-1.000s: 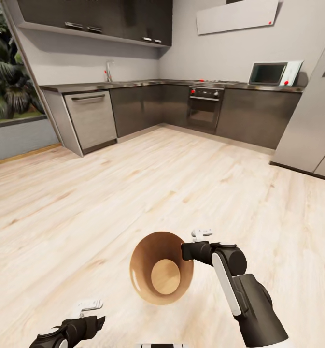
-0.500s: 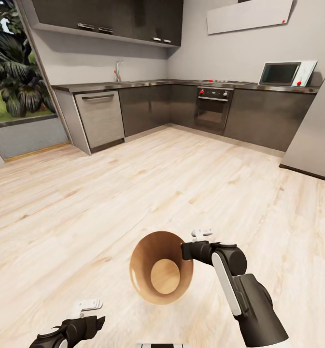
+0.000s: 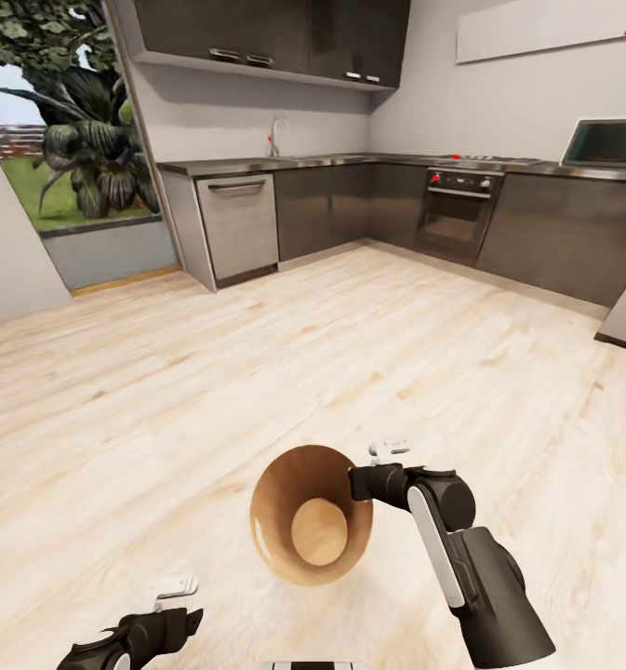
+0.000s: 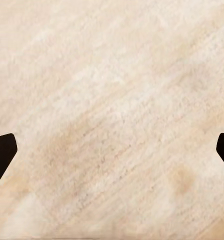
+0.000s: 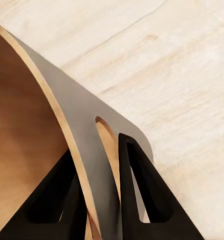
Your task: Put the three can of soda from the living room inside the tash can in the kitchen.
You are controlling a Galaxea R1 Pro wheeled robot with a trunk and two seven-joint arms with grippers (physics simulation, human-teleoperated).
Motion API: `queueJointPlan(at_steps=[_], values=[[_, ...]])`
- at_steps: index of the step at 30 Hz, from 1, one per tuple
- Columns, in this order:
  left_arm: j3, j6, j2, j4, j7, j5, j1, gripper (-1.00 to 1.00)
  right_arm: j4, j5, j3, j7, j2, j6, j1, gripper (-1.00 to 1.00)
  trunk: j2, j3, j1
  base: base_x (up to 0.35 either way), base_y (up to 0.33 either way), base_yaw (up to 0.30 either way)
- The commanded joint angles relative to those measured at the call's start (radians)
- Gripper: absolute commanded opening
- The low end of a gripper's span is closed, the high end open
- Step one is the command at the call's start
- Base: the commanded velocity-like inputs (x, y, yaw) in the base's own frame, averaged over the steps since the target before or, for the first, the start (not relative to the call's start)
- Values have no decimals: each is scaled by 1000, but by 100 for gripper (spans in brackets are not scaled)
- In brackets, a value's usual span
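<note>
The right gripper (image 3: 361, 484) was clamped on the rim of the bin (image 3: 310, 527), one finger (image 5: 57, 200) inside the wall and the other outside, as the right wrist view showed. The bin hung in front of the robot above the floor (image 3: 257, 372), tilted so its mouth faced the head camera, its smooth brown inside holding nothing. The left gripper (image 3: 190, 622) sat low at the left, carrying nothing; in the left wrist view its fingertips (image 4: 2, 152) stood wide apart over bare pale planks. Beyond lay the kitchen: dark cabinets (image 3: 336, 207) along two walls, a steel dishwasher (image 3: 238, 226), a sink tap (image 3: 275, 137), a black oven (image 3: 454, 212) and a microwave (image 3: 610, 142) on the counter. A window (image 3: 66, 140) at the left showed plants
</note>
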Motion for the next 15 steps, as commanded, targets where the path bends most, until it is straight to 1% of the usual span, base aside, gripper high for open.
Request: queueJointPlan(at_steps=[1, 15], values=[[0, 0, 0, 0, 0, 0, 0, 100, 0, -28, 0, 2, 0, 0, 0, -100, 0, 0, 0, 0, 0, 300], [0, -1, 0, 1, 0, -1, 0, 100, 0, -28, 0, 2, 0, 0, 0, -100, 0, 0, 0, 0, 0, 300]])
